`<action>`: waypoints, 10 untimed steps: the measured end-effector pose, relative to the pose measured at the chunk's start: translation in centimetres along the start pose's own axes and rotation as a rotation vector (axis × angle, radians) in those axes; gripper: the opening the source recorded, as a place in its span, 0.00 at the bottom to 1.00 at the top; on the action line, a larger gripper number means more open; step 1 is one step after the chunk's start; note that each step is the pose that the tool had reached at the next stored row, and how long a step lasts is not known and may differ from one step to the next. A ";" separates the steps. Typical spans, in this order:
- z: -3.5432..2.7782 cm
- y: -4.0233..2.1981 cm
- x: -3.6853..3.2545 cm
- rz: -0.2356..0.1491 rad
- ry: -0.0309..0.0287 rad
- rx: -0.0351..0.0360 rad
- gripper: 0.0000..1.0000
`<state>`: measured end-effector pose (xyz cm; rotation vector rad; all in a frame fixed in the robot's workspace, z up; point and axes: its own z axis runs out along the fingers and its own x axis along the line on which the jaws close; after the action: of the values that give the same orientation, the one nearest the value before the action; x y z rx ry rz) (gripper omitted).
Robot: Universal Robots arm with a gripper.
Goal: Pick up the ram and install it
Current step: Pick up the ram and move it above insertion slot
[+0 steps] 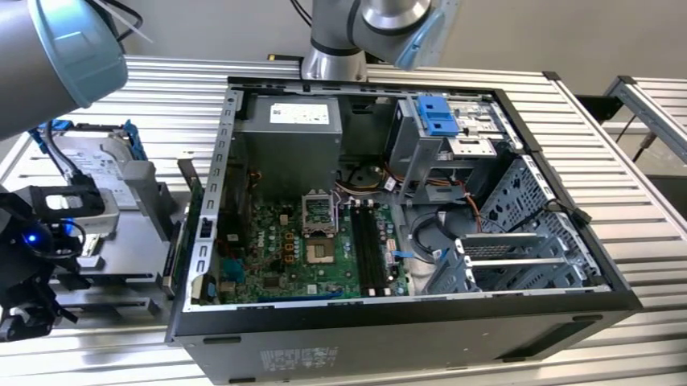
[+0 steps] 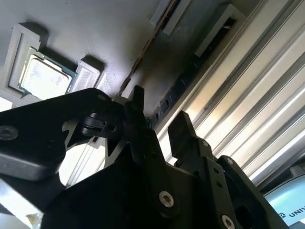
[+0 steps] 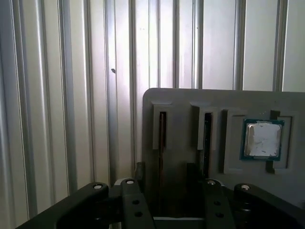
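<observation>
Claw [image 3: 167, 171] open, poised over edge-on ram [image 3: 162, 136] in grey holder [image 3: 181, 102], ram's near end hidden behind it.

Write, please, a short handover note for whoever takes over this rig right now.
End effector: open, holding nothing, poised at the grey holder, which sits to the exterior view's left of the computer case.
Ram: edge-on in its holder slot, in line with the gap between the fingers in the first wrist view. A second stick stands in the next slot, with the silver chip beyond it.
Done: nothing yet; the ram is not gripped.
Left: the whole pick and install. The memory slots on the motherboard look empty.
</observation>
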<state>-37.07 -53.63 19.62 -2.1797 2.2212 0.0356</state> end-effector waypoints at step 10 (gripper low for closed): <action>0.00 0.04 0.00 0.000 0.0000 0.0000 0.00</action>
<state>-37.10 -53.62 19.62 -2.1797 2.2212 0.0356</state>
